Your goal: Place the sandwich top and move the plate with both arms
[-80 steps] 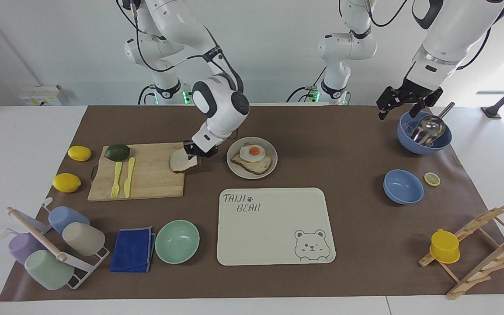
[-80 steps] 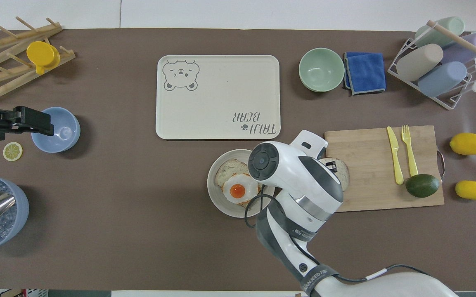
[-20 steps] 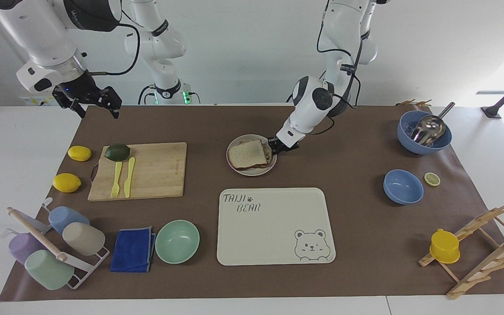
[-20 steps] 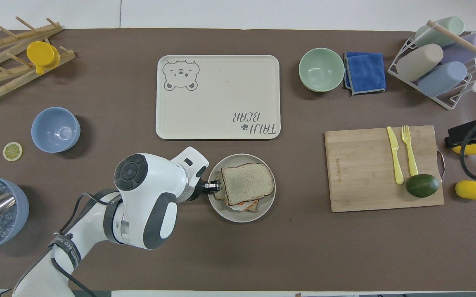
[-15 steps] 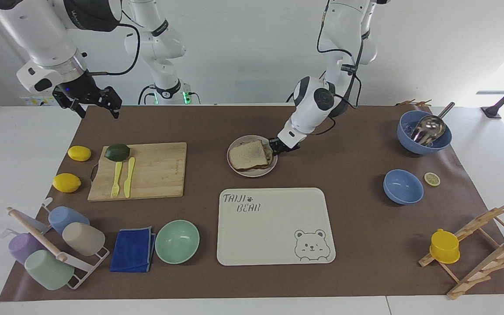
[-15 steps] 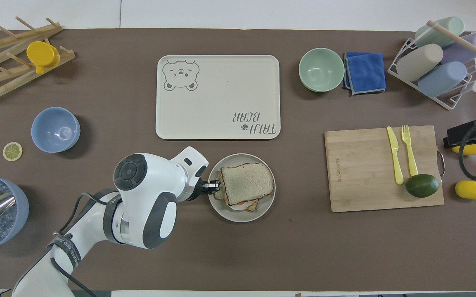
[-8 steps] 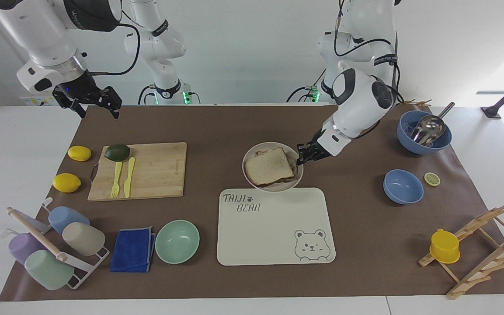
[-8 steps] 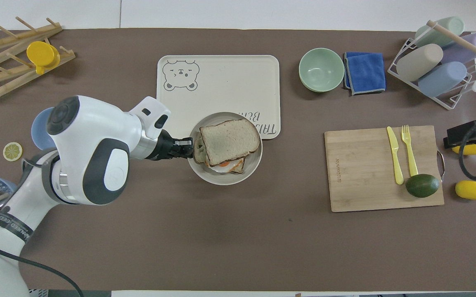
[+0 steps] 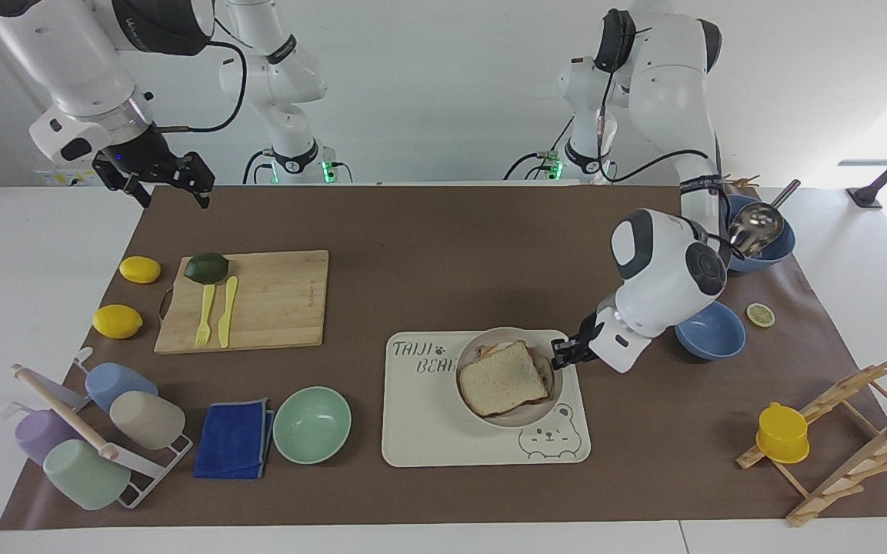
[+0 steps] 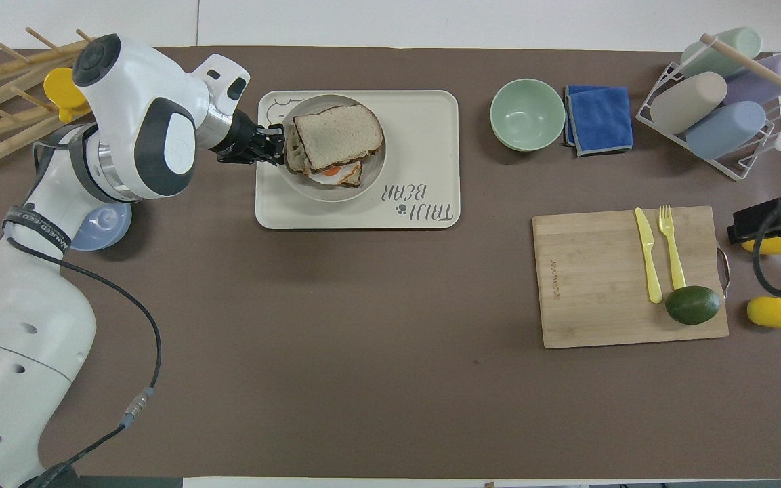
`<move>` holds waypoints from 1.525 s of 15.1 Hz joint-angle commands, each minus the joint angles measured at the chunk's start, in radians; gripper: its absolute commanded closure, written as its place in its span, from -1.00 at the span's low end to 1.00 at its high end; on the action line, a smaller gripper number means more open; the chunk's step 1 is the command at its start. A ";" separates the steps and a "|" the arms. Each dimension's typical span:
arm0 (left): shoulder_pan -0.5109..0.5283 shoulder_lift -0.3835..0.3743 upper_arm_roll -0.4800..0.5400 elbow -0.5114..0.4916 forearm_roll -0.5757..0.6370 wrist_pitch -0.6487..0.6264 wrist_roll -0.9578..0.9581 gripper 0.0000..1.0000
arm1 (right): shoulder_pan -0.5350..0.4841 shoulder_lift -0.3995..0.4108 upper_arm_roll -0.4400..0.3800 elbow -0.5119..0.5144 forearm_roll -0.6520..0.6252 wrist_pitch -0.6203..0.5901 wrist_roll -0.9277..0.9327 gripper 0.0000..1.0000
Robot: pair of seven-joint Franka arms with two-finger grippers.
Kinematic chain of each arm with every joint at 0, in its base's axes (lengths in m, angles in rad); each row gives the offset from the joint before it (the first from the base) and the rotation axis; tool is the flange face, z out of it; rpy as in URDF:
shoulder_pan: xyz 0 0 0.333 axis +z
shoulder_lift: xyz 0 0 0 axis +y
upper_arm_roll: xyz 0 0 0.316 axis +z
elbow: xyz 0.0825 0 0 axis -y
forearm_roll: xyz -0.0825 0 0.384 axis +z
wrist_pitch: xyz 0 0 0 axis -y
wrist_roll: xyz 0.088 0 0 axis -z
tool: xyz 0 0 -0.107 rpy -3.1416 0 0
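The sandwich top (image 9: 503, 378) lies on the egg toast on the plate (image 9: 512, 416). The plate is over the bear-print tray (image 9: 443, 431), at the tray's end toward the left arm; I cannot tell whether it rests on the tray. My left gripper (image 9: 564, 355) is shut on the plate's rim on the side toward the left arm's end. In the overhead view the left gripper (image 10: 275, 146) grips the plate (image 10: 326, 195), and the sandwich top (image 10: 337, 135) covers most of the egg. My right gripper (image 9: 155, 181) is open and empty, raised over the right arm's end of the table, and waits.
A cutting board (image 9: 247, 300) with fork, knife and avocado lies toward the right arm's end, two lemons beside it. A mint bowl (image 9: 311, 424) and blue cloth lie beside the tray. A blue bowl (image 9: 709, 328) sits under the left arm's wrist. A wooden rack (image 9: 843, 431) holds a yellow cup.
The left gripper has carried the plate with the sandwich away from the robots, from the mat to over the tray. Earlier the right gripper held the bread slice; now it is raised and still.
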 commanded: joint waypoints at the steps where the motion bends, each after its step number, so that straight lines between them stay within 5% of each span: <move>1: -0.005 -0.002 -0.004 0.003 0.047 0.033 0.003 1.00 | -0.006 -0.009 0.001 -0.002 0.023 -0.014 0.006 -1.00; 6: -0.018 -0.015 -0.004 -0.045 0.047 0.067 0.015 1.00 | -0.006 -0.009 0.001 -0.002 0.023 -0.014 0.006 -1.00; 7: -0.016 -0.015 -0.004 -0.044 0.046 0.064 0.015 0.55 | -0.006 -0.009 0.001 -0.002 0.023 -0.014 0.006 -1.00; 9: -0.010 -0.015 -0.004 -0.033 0.044 0.054 0.012 -0.99 | -0.006 -0.009 0.001 -0.002 0.023 -0.014 0.006 -1.00; 12: 0.022 -0.054 -0.001 -0.014 0.037 -0.024 0.009 -1.00 | -0.006 -0.009 0.001 -0.002 0.023 -0.014 0.006 -1.00; 23: 0.090 -0.462 0.096 -0.049 0.289 -0.408 0.018 -1.00 | -0.006 -0.009 0.001 -0.002 0.023 -0.014 0.006 -1.00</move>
